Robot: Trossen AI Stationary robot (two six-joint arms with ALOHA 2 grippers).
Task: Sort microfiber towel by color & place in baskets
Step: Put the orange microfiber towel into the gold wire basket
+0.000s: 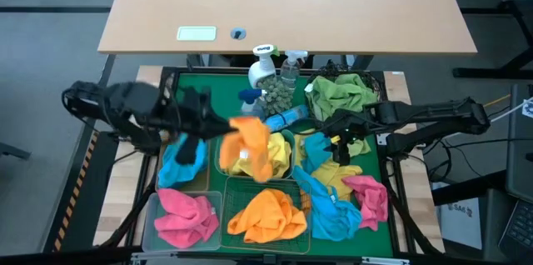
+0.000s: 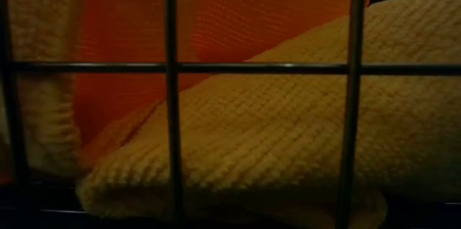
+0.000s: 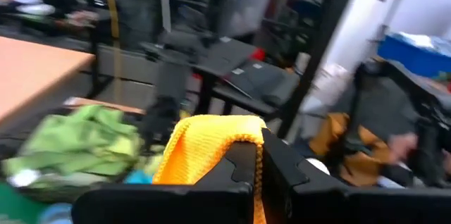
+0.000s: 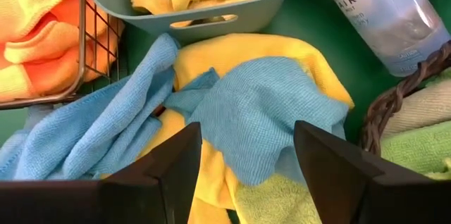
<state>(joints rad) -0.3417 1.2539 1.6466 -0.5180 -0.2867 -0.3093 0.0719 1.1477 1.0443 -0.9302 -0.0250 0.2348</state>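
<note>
Crowding towels (image 1: 333, 183), spray bottles (image 1: 263, 65) — orange towel (image 1: 251, 144) aloft

Overhead light even, bright. My left wrist view motion-blurred in the background. Low view dim, orange towel (image 2: 238, 150) pressed close behind wire. Right wrist view sharp.

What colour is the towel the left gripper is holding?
Orange; the towel hangs from the left gripper, clearest in the high view.

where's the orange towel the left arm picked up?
High view: the orange towel hangs from the left pincer mid-table, above the teal tub and behind the green wire basket.
</note>
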